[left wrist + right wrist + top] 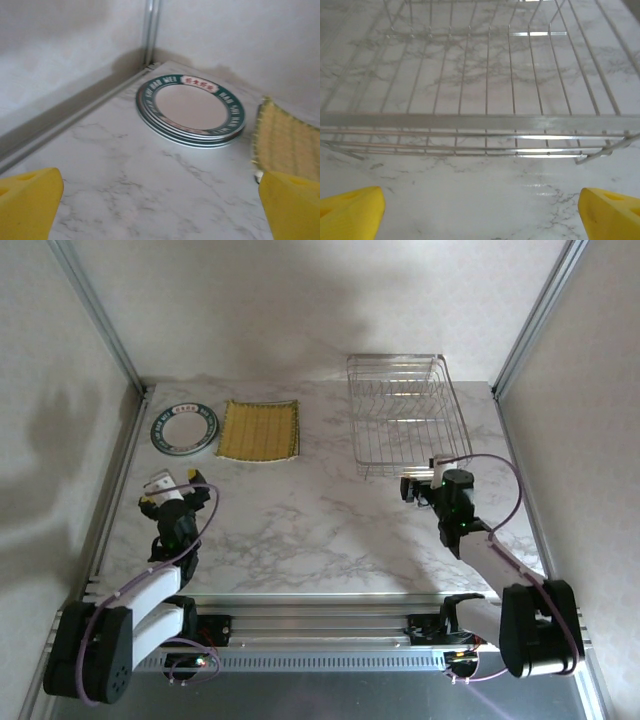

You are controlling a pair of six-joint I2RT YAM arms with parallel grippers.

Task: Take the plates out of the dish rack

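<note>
The left pincer [168,488] hangs open and empty over the counter [300,530], near the round plates [184,428] stacked beside the square plates [260,430]. The right pincer [424,483], also open, faces the rack [452,415], whose wires look bare. Unloading seems finished. Next, I judge, both arms simply retreat, with nothing in the way.

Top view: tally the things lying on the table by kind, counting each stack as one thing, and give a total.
stack of round green-rimmed plates: 1
stack of square mustard-yellow plates: 1
wire dish rack: 1
Total: 3
</note>
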